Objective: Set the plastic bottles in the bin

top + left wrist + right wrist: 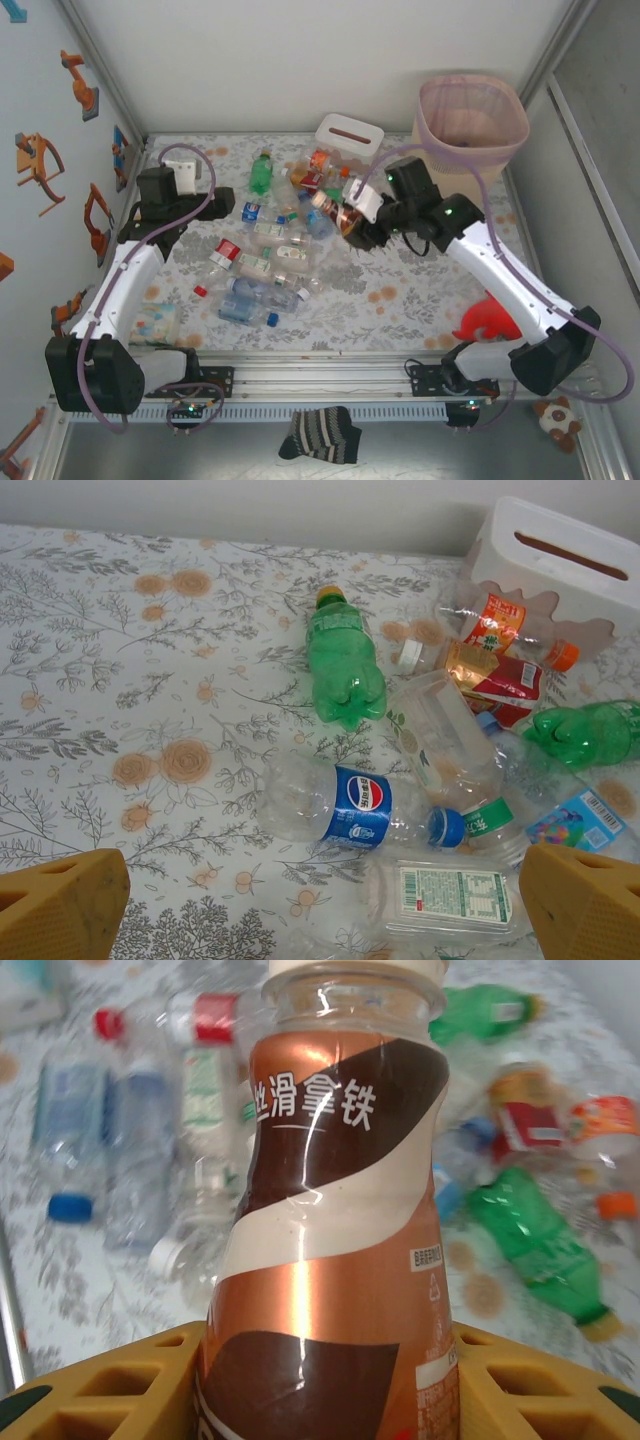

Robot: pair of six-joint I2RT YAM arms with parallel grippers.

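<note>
Bottle (330, 1210) clamped in right gripper (351, 221) above pile (275, 250); left gripper (216, 199) wide at pile's edge.

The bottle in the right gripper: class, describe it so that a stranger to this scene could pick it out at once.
Find the beige bin at the table's far right; just left of it and nearer is the right gripper. It holds the brown bottle: its label swirls brown, cream and copper, unlike the clear and green bottles lying around.

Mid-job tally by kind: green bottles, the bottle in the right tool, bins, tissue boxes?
Green bottles: 2
Brown bottle in right tool: 1
Bin: 1
Tissue box: 1
Total: 5
</note>
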